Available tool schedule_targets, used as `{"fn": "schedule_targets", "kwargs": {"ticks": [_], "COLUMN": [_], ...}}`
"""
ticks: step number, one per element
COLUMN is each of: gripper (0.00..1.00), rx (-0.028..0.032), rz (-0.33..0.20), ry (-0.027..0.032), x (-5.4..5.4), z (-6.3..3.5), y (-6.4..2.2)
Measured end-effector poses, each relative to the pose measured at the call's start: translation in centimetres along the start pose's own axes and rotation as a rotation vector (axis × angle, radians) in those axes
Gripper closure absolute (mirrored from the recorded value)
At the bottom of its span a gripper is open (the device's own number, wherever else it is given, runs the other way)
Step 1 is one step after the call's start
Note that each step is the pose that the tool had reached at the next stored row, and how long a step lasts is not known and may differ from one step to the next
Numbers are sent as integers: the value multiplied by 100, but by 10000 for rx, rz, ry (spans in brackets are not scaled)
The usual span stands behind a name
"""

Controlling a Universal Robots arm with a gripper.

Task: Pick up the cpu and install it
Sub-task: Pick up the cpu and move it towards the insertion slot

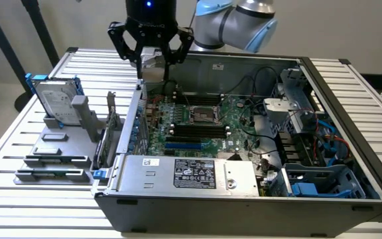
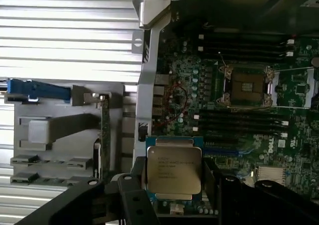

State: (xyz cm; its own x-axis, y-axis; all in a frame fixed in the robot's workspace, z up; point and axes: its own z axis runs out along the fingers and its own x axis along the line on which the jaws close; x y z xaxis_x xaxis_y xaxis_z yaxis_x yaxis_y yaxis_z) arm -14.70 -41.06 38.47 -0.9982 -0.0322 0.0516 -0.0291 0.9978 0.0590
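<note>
while the tool (image 1: 153, 60) grips the cpu (image 2: 173, 170), the open case (image 1: 244, 211) holds the motherboard (image 1: 236, 133) and its socket (image 2: 247, 87).

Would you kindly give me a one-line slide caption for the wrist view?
Pincer gripping the cpu over the open computer case, with the bare processor socket in sight.

The exterior view looks slantwise down into the open grey metal computer case (image 1: 244, 214); the nearer wrist view, straight down; both share its green motherboard (image 2: 182, 60).
</note>
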Motion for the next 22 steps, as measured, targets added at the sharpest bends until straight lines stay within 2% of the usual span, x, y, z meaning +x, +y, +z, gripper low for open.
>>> {"fn": "schedule_targets", "kwargs": {"ticks": [11,22], "gripper": [45,45], "rx": [54,54], "rz": [2,44], "ry": [2,0], "x": [-494,-873], "z": [136,265], "y": [229,325]}}
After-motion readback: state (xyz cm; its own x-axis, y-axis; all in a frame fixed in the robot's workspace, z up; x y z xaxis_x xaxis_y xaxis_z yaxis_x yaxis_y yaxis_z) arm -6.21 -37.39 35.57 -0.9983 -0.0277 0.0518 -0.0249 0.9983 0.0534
